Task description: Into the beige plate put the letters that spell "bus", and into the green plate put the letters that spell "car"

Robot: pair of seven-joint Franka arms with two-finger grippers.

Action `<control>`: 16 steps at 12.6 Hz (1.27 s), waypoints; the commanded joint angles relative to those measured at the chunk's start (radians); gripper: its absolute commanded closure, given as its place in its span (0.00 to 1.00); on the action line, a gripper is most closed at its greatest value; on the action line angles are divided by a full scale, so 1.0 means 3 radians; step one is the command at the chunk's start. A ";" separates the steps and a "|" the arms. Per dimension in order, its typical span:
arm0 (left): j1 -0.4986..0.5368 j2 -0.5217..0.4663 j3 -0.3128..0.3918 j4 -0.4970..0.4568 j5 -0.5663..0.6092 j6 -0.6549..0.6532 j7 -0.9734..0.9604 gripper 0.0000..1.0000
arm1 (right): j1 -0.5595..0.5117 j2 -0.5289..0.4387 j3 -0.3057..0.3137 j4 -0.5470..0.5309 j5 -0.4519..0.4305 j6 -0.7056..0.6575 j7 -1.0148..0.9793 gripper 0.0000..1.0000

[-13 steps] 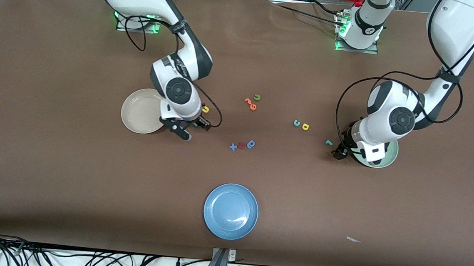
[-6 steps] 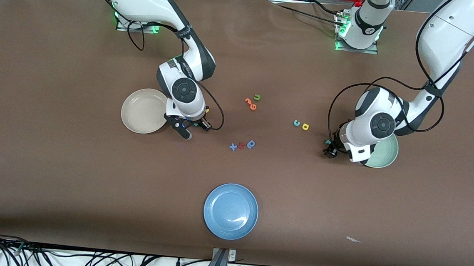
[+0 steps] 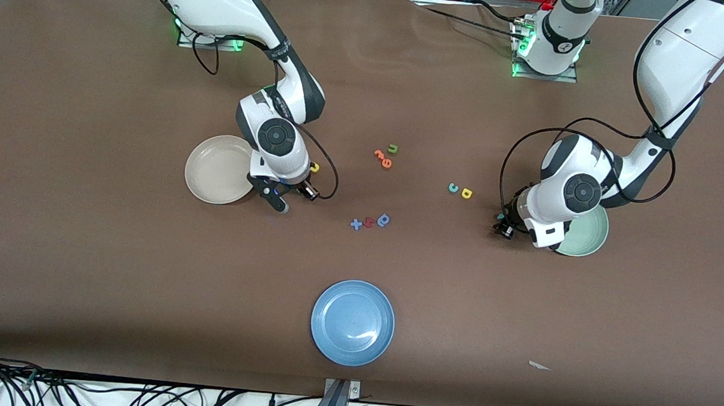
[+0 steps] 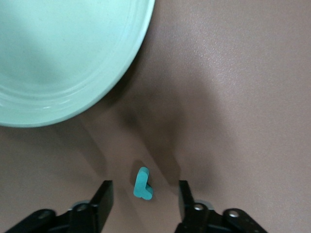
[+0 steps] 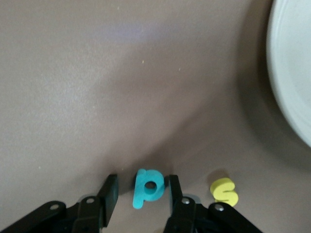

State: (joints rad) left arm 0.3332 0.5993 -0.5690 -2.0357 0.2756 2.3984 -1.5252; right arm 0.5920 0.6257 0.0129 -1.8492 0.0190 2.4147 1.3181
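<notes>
Fingers (image 5: 110,194) of the right gripper (image 5: 141,194) stand apart on the brown table (image 3: 77,272), bracketing the tiny teal foam "b" (image 5: 147,187) without visibly touching it; the yellow foam "s" (image 5: 224,191) lies just beside, the round cream-beige plate (image 3: 218,169) near. Left gripper (image 4: 143,196) likewise stands parted around the small teal foam "r" (image 4: 142,184), just beside the pale mint-green plate (image 4: 63,58). The teal "c" (image 3: 453,187) and yellow "a" (image 3: 466,194) lie together toward mid-table.
</notes>
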 commanded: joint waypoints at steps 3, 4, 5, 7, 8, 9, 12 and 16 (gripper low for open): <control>-0.0022 0.0027 0.0015 0.0036 0.0135 0.0008 -0.0101 0.67 | -0.0005 -0.0051 -0.0012 -0.0074 0.0019 0.0035 -0.0001 0.71; -0.0022 0.0027 0.0015 0.0036 0.0165 0.0002 -0.0106 0.71 | -0.0005 -0.0051 -0.0012 -0.0074 0.0019 0.0035 -0.0001 0.79; -0.0022 0.0027 0.0015 0.0036 0.0165 -0.0003 -0.0106 0.77 | -0.0005 -0.0051 -0.0007 -0.0074 0.0019 0.0030 -0.0001 0.85; -0.0017 0.0027 0.0020 0.0036 0.0171 -0.0013 -0.0101 0.88 | -0.0005 -0.0091 -0.0007 -0.0023 0.0019 0.0005 -0.0022 0.86; -0.0017 0.0027 0.0020 0.0036 0.0171 -0.0013 -0.0101 0.96 | -0.0005 -0.0157 -0.0012 -0.0013 0.0019 -0.0021 -0.0027 0.86; -0.0022 0.0027 0.0020 0.0036 0.0176 -0.0013 -0.0096 1.00 | -0.0005 -0.0224 -0.0053 0.0002 -0.0002 -0.0087 -0.0047 0.86; -0.0022 0.0022 0.0020 0.0046 0.0257 -0.0038 -0.0101 1.00 | -0.0015 -0.0469 -0.0278 -0.0018 0.0018 -0.0597 -0.0699 0.86; -0.0011 0.0007 0.0010 0.0062 0.0257 -0.0044 -0.0086 1.00 | -0.0020 -0.0786 -0.0727 -0.0446 0.0044 -0.0783 -0.1717 0.86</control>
State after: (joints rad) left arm 0.3330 0.6007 -0.5663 -2.0302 0.3160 2.3965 -1.5275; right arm 0.5877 0.4506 -0.1546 -1.8754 0.0181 2.1704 0.9374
